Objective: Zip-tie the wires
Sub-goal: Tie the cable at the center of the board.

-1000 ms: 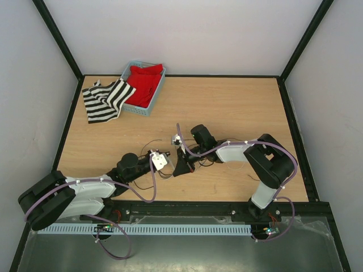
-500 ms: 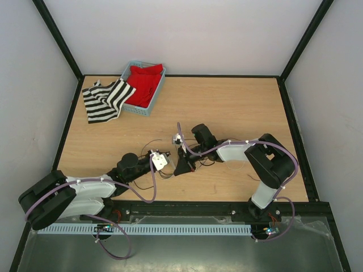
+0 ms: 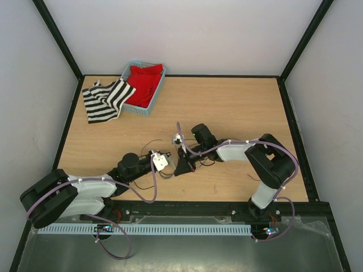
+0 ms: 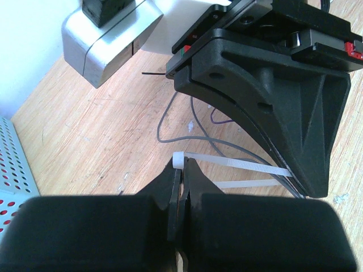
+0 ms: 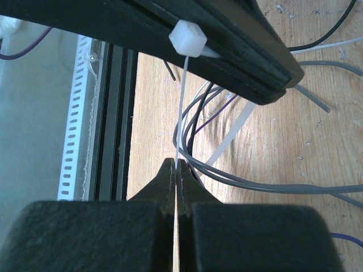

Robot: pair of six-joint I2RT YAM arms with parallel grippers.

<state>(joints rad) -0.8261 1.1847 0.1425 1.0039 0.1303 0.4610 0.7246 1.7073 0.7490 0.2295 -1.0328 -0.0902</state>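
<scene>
A white zip tie is held between both grippers. My left gripper (image 4: 182, 165) is shut on it just behind its square head (image 4: 178, 160), and the strap (image 4: 244, 166) runs off to the right. My right gripper (image 5: 176, 167) is shut on the thin strap below the head (image 5: 190, 38). The wires (image 5: 239, 182), grey and black strands, curve through the tie's loop and lie on the wood. In the top view the left gripper (image 3: 172, 169) and right gripper (image 3: 180, 166) meet tip to tip near the table's front middle.
A blue basket (image 3: 148, 107) holding a red cloth (image 3: 144, 82) stands at the back left, with a striped cloth (image 3: 105, 101) beside it. A black rail (image 3: 187, 208) and a perforated white strip (image 5: 74, 124) run along the near edge.
Almost nothing has moved. Both grippers stay shut on the zip tie, and the left arm has crept very slightly to the right.
</scene>
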